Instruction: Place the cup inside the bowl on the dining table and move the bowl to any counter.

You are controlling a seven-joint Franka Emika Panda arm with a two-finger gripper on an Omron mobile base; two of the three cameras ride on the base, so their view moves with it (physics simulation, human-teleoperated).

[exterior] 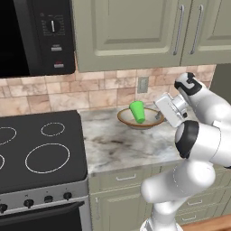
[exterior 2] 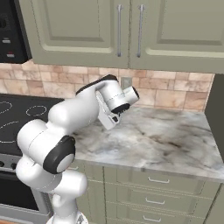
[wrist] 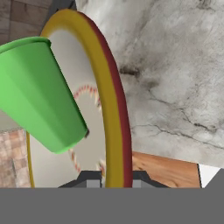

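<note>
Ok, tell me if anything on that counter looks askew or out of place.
One thing: the cup is not upright. It leans at a slant inside the bowl, mouth up and toward the brick wall. The bowl is held tilted above the counter, with the gripper closed on its rim. Nothing looks spilled or damaged.

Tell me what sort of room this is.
A simulated home kitchen: an electric stove with ring burners, a marble counter against a brick backsplash, and grey-green wall cabinets above.

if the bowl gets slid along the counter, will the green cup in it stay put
Probably not. The cup leans tilted inside the bowl, so it may roll or shift. It looks light and smooth, likely sliding on the bowl's curved inside.
</note>
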